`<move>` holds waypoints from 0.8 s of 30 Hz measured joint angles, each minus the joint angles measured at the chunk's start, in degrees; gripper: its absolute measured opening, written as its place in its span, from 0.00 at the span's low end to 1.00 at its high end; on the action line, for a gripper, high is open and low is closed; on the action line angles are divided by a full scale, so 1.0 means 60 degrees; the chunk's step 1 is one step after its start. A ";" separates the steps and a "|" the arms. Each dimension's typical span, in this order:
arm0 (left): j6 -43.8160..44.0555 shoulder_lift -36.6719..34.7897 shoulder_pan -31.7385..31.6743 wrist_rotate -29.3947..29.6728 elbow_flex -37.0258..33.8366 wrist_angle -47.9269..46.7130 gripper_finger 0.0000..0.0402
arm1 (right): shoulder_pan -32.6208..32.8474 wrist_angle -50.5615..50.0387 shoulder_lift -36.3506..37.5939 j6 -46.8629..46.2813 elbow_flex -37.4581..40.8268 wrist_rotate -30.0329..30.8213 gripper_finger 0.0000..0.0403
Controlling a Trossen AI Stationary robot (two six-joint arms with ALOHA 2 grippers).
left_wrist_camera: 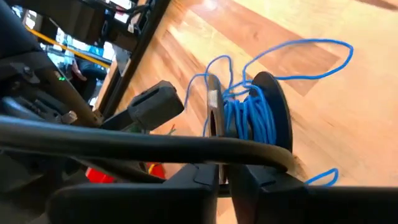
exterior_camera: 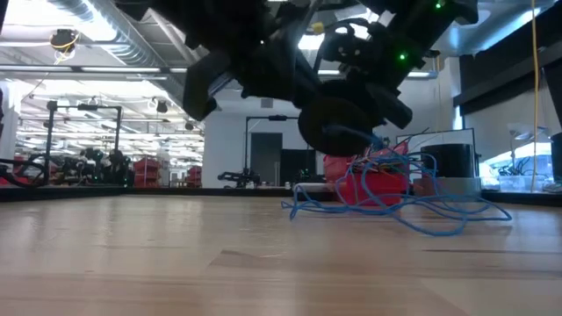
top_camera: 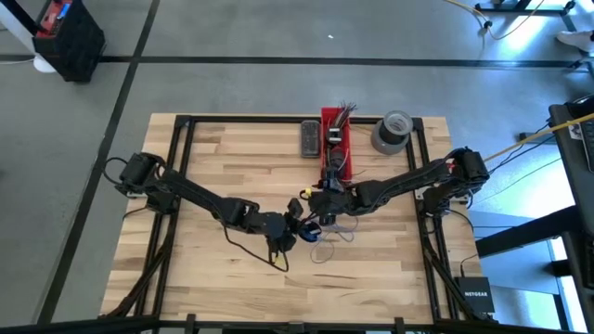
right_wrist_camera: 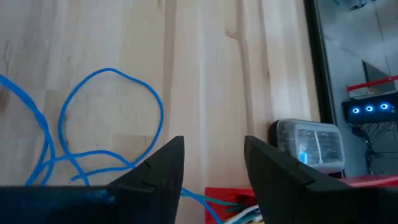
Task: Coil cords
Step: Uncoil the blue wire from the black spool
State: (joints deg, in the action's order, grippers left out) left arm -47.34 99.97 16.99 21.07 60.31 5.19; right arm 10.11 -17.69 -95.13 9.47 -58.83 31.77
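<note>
Plainly the winding is under way but not finished. Starting from the left side of the table (top_camera: 213, 186), the left arm reaches in toward the middle, and the left gripper (left_wrist_camera: 224, 178) looks pinched tight on the rim of one disc of a small black spool (left_wrist_camera: 271, 99), with hardly any gap between its fingers. From where I stand at table height, the spool hangs a little above the wood and is not resting on it. A blue cord (exterior_camera: 413, 211) is the task's thing here. Part of it is wrapped in tidy turns round the spool's core, between the two discs. The rest lies just right of centre in slack, tangled loops on the boards (I can't find its free end in that mess). The discs stand on edge, so I judge the spool's axis runs roughly level with the tabletop. The loose part has no real heading, though overall it trails from the spool toward the far right. Further right, the right gripper (right_wrist_camera: 212, 163) hovers over those loops with its fingers spread and nothing between them. Beyond it sit a red bin (top_camera: 336, 139) of short coloured wire ends and a grey tape roll (top_camera: 392, 132). To my eye, the next move calls for the free gripper to pick up the slack strand near the spool and lead another turn onto the core, keeping it taut so the wound turns don't spring loose.
</note>
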 joint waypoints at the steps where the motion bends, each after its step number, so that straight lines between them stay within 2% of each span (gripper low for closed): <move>1: 0.0042 0.0010 0.0000 0.0021 0.0000 -0.0011 0.07 | -0.0001 0.0009 -0.0042 0.0000 0.0000 -0.0017 0.43; 7: 0.0603 -0.0082 0.0192 0.0339 0.0004 -0.0060 0.22 | 0.0000 -0.0011 -0.0070 -0.0020 0.0000 -0.0054 0.43; 14: 0.0804 -0.0602 0.1066 0.2795 -0.0018 -0.0556 0.28 | 0.0002 0.0063 -0.0067 -0.0033 -0.0011 0.0114 0.43; 16: 0.1336 -0.0885 0.1280 0.3148 -0.0016 -0.1132 0.28 | 0.0004 0.0029 -0.0026 -0.0025 -0.0011 0.0282 0.43; 19: 0.3219 -0.1356 0.1537 0.3795 -0.0007 -0.2351 0.28 | 0.0000 -0.0037 0.0034 -0.0029 -0.0011 0.0376 0.43; 21: 0.4363 -0.1711 0.1670 0.3796 -0.0007 -0.3183 0.28 | 0.0000 -0.0028 0.0101 -0.0024 -0.0004 0.0376 0.43; 24: 0.4740 -0.2118 0.1908 0.4139 -0.0036 -0.3636 0.28 | 0.0000 0.0277 0.0309 0.0054 -0.0033 0.0377 0.43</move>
State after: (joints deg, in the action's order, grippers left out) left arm -18.91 87.26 28.44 45.90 60.10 -16.63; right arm 10.11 -16.03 -93.27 9.80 -59.03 34.03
